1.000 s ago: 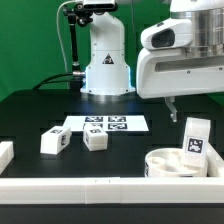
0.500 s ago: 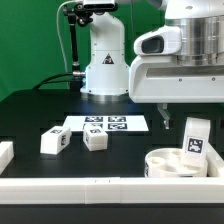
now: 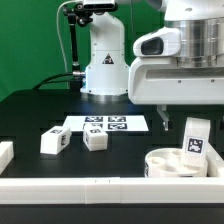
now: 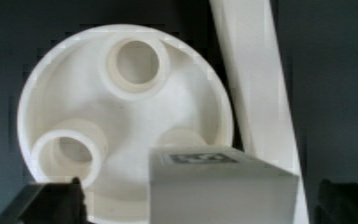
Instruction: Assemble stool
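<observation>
**Ann:** Stool seat disc (image 3: pixel 165 162) sits on the black table (image 3: pixel 30 120) at the exterior view's right, close to the front border rail (image 3: pixel 100 187). One leg (image 3: pixel 195 138) is standing upright in it.

**Ben:** And the gripper (image 3: pixel 176 112)?

**Ann:** It has its fingers spread wide on either side of that leg's top end. It's not touching anything.

**Ben:** So what worries you?

**Ann:** Coming down off-centre. If a fingertip catches the side of the leg, I'd expect the leg to tip in its socket, or the whole disc to get shoved.

**Ben:** Is the leg seated properly?

**Ann:** I can't tell from here. The wrist view shows the tagged end of it and two empty sockets (image 4: pixel 135 65), but not the joint itself. If it's loose, a careless pinch could pull it out crooked.

**Ben:** Would the disc hold steady for a twist?

**Ann:** Nothing clamps it down. I'd guess it could spin along with the leg, unless the rail catches it. I can't see whether disc and rail touch.

**Ben:** The other parts?

**Ann:** A loose leg (image 3: pixel 54 142) and a second loose leg (image 3: pixel 95 140) lie well apart from the disc, at the exterior view's left, just in front of the marker board (image 3: pixel 105 124). They're out of harm's way for now.
</observation>
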You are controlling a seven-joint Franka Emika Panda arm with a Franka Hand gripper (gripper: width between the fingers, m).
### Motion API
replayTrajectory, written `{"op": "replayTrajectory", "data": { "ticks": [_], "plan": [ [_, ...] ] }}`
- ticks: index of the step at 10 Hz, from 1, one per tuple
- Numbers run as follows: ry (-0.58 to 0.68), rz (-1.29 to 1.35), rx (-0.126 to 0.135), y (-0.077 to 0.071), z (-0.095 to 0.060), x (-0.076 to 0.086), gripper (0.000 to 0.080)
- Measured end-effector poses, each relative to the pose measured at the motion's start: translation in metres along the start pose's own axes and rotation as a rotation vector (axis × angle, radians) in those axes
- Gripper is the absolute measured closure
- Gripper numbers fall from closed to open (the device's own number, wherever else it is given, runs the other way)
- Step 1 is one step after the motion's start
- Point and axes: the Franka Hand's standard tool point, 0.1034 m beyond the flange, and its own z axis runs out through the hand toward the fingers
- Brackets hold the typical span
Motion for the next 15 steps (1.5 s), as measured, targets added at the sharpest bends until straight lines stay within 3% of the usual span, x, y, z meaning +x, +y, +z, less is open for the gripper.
{"op": "replayTrajectory", "data": {
  "ticks": [5, 7, 8, 9, 13, 15],
  "plan": [
    [0.038, -0.023, 0.011, -0.0034, 0.0018, 0.0087, 0.0150],
    [0.038, -0.023, 0.011, -0.0039, 0.0018, 0.0085, 0.0396],
    [0.038, -0.023, 0.011, -0.0038, 0.0017, 0.0085, 0.0396],
    [0.038, -0.023, 0.011, -0.0038, 0.0018, 0.0085, 0.0462],
    [0.038, 0.006, 0.012, -0.0040, 0.0019, 0.0084, 0.0462],
    [0.024, 0.284, 0.040, -0.0037, 0.0023, 0.0087, 0.0462]
  ]
}}
